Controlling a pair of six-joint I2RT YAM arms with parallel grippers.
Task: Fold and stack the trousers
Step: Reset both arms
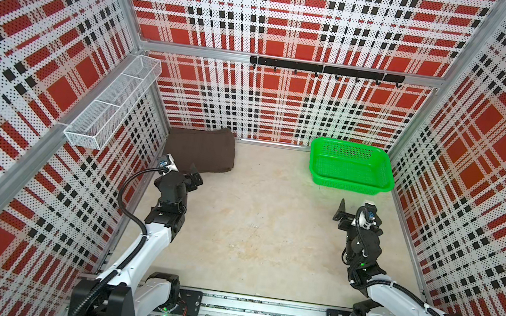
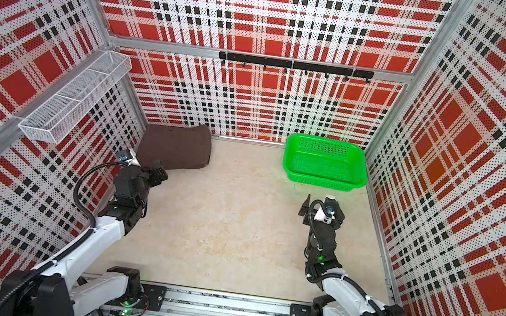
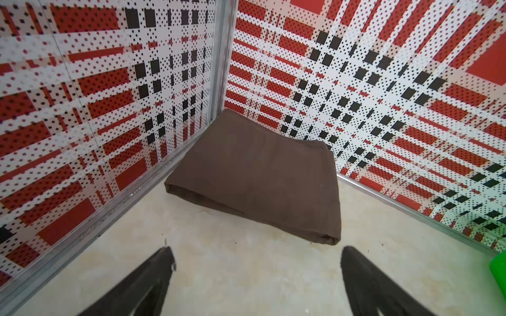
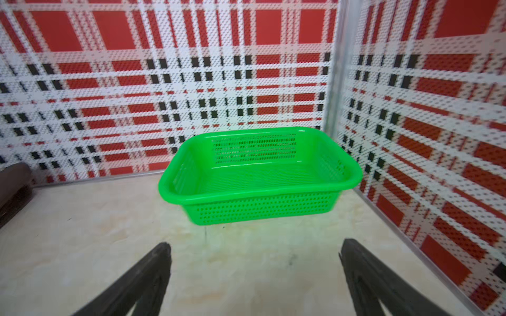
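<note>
On the pale table (image 1: 251,232) within plaid walls (image 1: 297,20), folded trousers (image 1: 202,150), green basket (image 1: 349,183); both pairs of jaws apart.

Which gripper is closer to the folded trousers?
The left gripper, open just short of the trousers in the corner; the right gripper faces the green basket.

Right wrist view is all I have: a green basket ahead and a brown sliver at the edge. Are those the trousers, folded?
Observer: Yes. The trousers lie folded into a thick rectangle in the far corner on the left arm's side.
Operator: Is the left claw holding them?
Observer: No. The left claw is open, empty, pointing at them.
Operator: Anything above them?
Observer: A white wire shelf hangs higher up on that side, seemingly empty.
</note>
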